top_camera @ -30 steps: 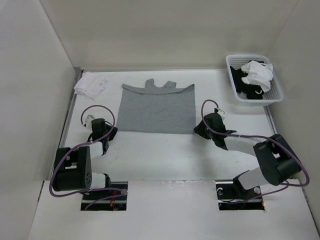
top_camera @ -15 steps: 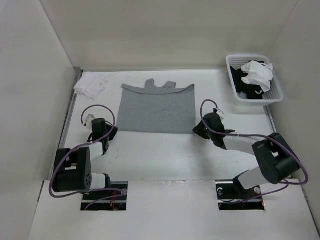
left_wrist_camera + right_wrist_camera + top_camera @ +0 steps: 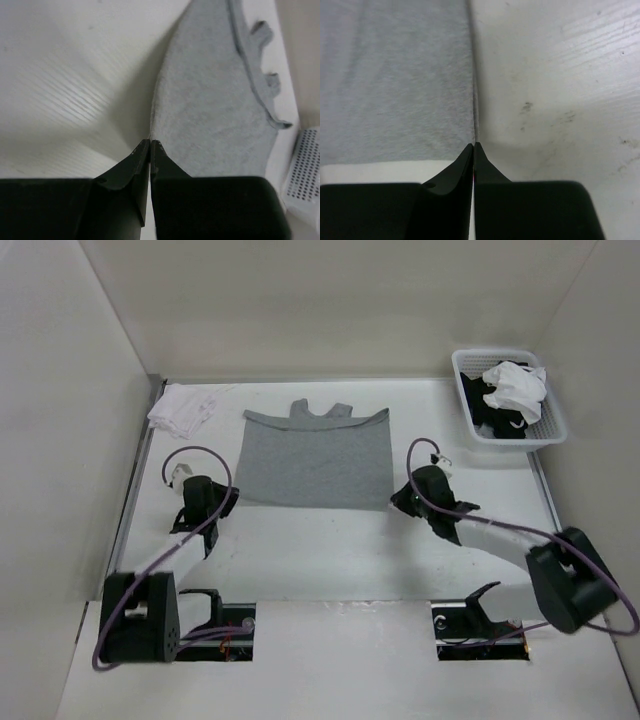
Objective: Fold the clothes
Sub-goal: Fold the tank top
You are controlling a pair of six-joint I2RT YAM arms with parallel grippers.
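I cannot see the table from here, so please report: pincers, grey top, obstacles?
Left pincer shut on near left corner of grey top. Right pincer shut on near right corner. Top lies spread flat. White bundle and basket stand apart.

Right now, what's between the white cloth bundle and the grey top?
Only bare table. The top external view shows an uncovered strip separating the white cloth bundle from the grey top; the two don't touch.

basket (image 3: pixel 306 170) wholly in view, black garments (image 3: pixel 487 410) half-hidden
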